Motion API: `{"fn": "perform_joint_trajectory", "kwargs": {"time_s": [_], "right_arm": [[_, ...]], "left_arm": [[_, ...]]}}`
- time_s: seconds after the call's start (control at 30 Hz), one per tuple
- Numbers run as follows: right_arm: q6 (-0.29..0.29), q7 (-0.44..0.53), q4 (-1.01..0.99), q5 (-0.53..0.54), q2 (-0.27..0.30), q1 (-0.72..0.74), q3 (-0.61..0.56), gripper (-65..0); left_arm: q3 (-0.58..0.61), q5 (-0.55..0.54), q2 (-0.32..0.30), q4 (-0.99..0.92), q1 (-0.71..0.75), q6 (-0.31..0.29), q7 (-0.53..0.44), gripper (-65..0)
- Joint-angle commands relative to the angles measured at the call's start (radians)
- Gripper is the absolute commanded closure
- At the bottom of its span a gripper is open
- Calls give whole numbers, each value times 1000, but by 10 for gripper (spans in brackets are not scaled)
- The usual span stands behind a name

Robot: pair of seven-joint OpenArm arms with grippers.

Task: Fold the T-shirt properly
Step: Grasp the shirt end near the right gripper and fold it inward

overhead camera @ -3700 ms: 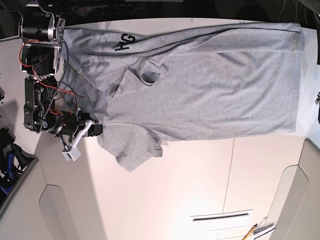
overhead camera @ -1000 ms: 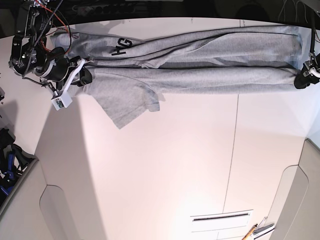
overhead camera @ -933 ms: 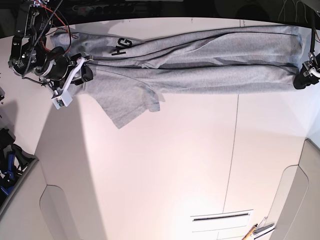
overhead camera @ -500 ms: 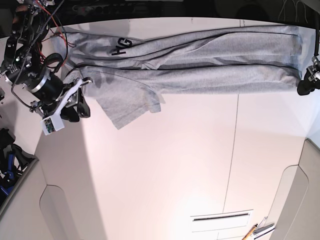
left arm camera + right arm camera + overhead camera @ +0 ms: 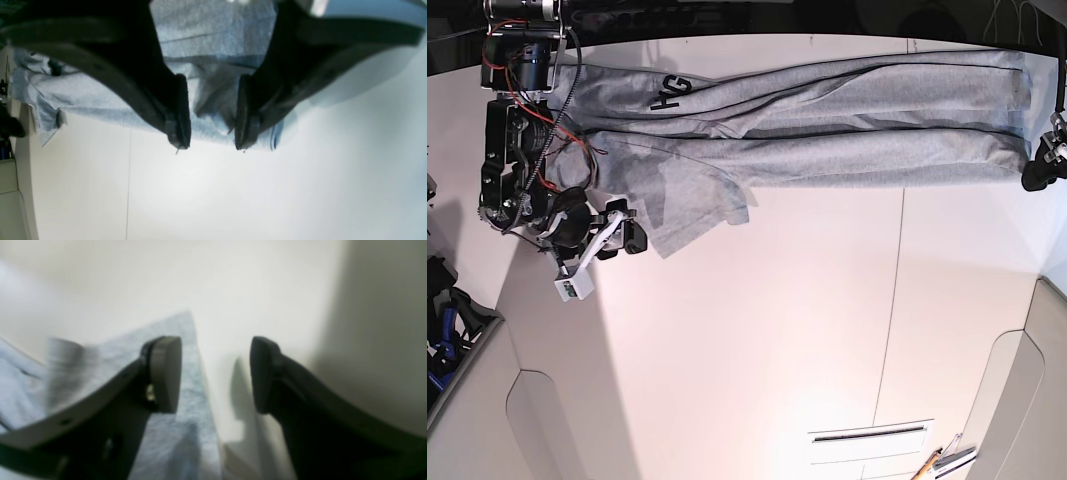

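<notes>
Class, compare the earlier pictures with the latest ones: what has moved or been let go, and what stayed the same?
The T-shirt, earlier spread wide, is now folded lengthwise into a narrow band at the far edge of the table. Both grippers have let go: the right gripper has risen by the hanging sleeve, open, and the left gripper hangs open just off the hem. The sleeve still sticks out, and the black lettering still shows.

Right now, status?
Both grippers open: left gripper at the hem end, right gripper by the sleeve. T-shirt lies in a long band on the table. Nothing in the way.
</notes>
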Motion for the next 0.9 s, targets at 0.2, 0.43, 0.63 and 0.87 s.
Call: {"fn": "perform_joint_trajectory", "kwargs": {"time_s": [0.2,0.43,0.63,0.87], "right_arm": [[18,13,-45,24,5,32,-109,-273],[14,-55,-16,24,5,40,-132,0],[14,-139,198,89,4,-23,-122,0],[15,-166,582,117,-74,-283,-123,0]], "left_arm": [[-8,-23,-27,15,-5,-6,-18,-256],[-8,-26,-27,15,-5,-6,-18,-256],[-8,-27,-27,15,-5,-6,-18,-256],[-8,-29,-27,15,-5,-6,-18,-256]]}}
